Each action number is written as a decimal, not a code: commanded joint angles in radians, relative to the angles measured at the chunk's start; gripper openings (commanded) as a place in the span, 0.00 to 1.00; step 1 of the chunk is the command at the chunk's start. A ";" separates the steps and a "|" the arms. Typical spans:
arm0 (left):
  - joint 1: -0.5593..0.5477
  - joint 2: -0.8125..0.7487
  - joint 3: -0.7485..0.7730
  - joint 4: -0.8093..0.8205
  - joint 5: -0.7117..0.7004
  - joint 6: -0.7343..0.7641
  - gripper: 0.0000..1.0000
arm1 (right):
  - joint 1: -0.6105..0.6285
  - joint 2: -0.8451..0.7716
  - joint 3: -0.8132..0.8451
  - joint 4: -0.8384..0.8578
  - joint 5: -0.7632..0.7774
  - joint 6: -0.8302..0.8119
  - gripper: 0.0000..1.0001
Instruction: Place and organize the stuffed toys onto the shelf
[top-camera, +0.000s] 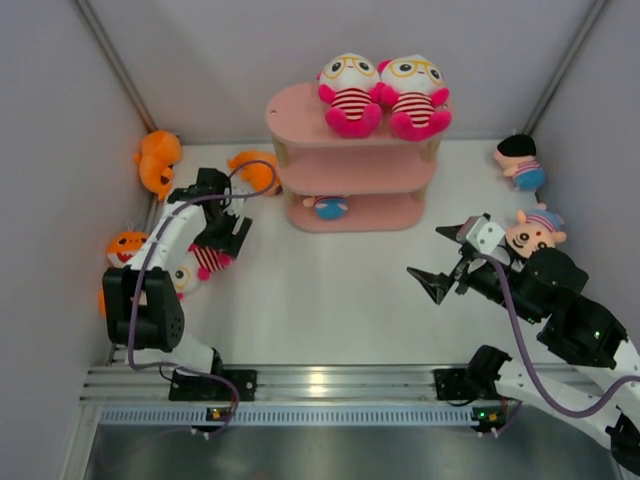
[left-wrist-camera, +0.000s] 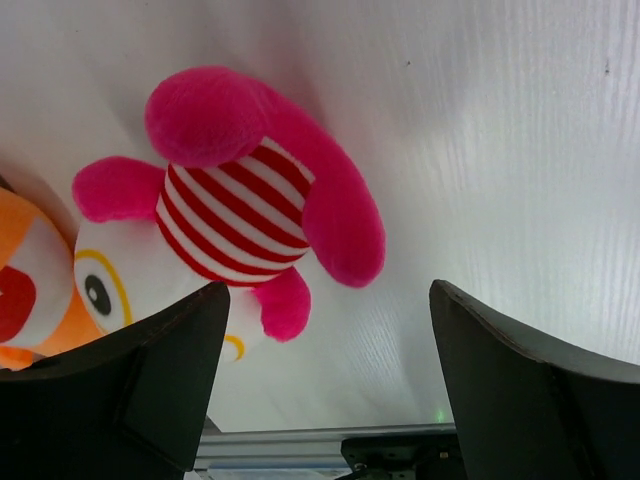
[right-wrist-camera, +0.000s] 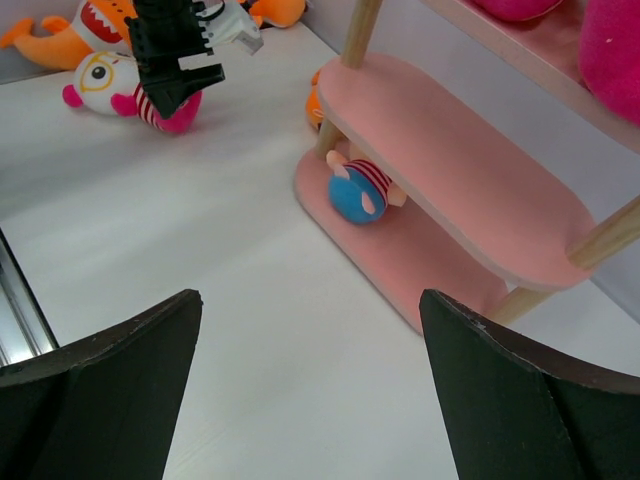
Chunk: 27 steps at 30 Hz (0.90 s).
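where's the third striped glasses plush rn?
Top view, left side: the striped plush lies on the table under the open left gripper, beside an orange shark.

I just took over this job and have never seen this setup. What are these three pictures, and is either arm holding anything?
You are looking at two robot arms on a white table. The overhead picture is from a fixed camera above and behind them; the other two come from cameras on each wrist, with that hand's dark fingers at the bottom.

The left hand is open, hovering over a striped toy with yellow glasses lying on the table. The right hand is open too, facing the pink shelf. Neither holds anything.

Two striped toys already sit on the top board, and a small blue doll lies on the bottom one. Orange sharks lie at the left wall, two more dolls at the right.
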 joint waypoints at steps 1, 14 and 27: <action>-0.023 0.074 0.010 0.066 -0.060 -0.013 0.85 | -0.009 0.024 0.002 0.018 -0.006 0.001 0.91; -0.009 0.213 0.022 0.149 -0.102 0.023 0.19 | -0.007 0.029 -0.001 0.021 -0.025 -0.009 0.91; 0.057 -0.076 0.481 0.148 -0.062 0.296 0.00 | -0.009 0.013 0.005 0.024 -0.019 -0.006 0.91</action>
